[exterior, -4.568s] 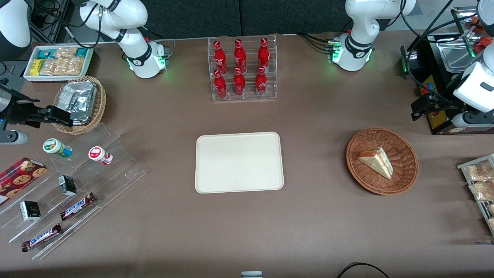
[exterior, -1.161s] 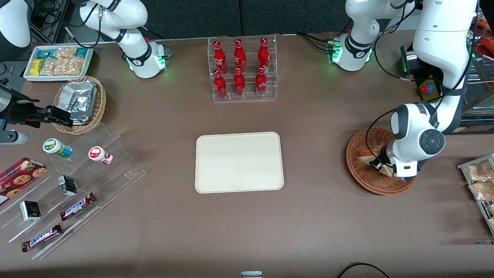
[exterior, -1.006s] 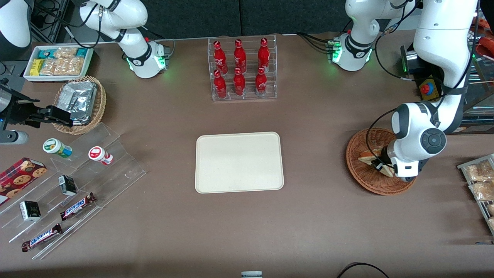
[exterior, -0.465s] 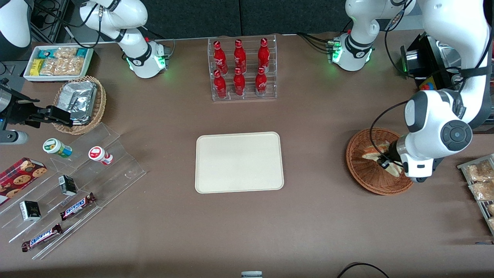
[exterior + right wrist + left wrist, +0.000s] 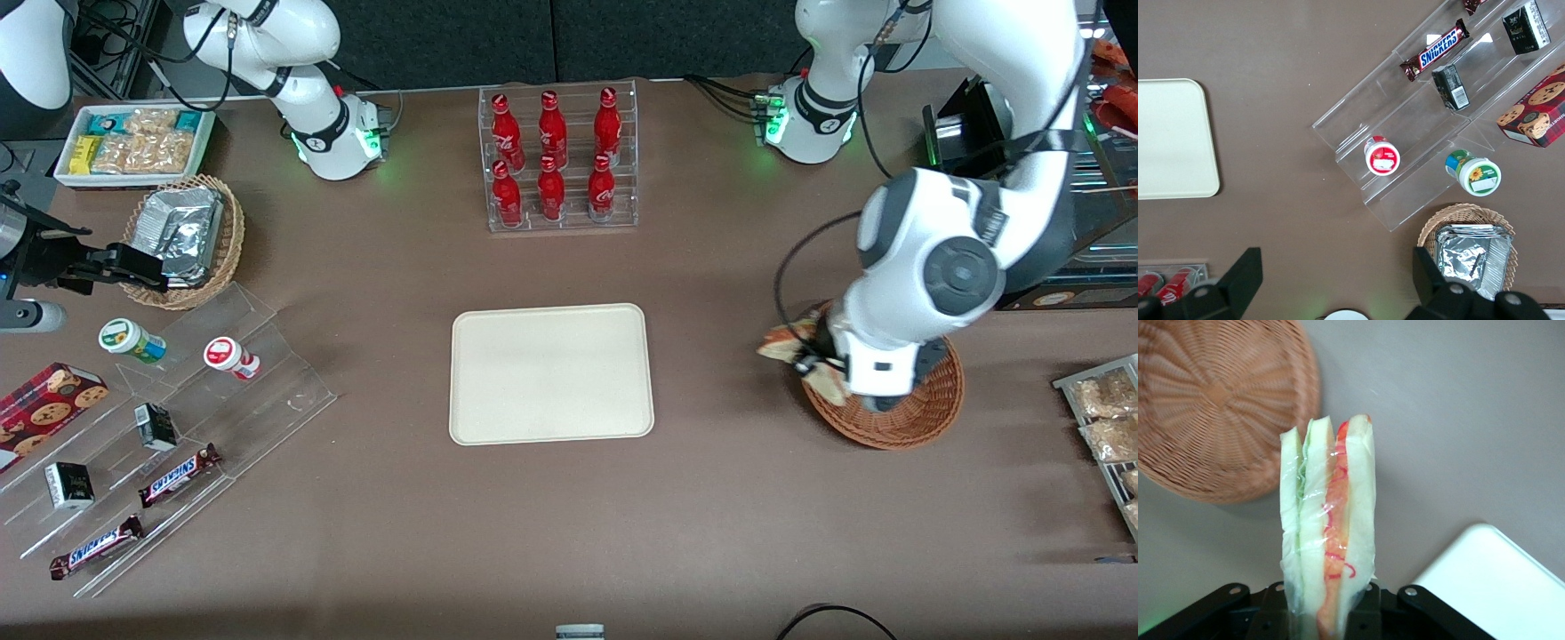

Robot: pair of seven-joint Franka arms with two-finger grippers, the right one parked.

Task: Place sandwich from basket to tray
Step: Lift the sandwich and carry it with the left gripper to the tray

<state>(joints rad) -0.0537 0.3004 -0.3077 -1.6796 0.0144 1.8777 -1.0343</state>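
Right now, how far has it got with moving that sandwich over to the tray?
Picked up: the sandwich is out of the basket, clamped in the gripper and held in the air above the basket's rim on the side facing the tray. In hand: carrying it across the bare table. Left to do: reach the tray, which has nothing on it, and set the sandwich down.

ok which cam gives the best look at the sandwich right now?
Left wrist view: the sandwich is large in it, wrapped, filling layers visible, clamped in the gripper above the table beside the basket. In the front view the sandwich is small and partly hidden by the arm. Right wrist view doesn't show it.
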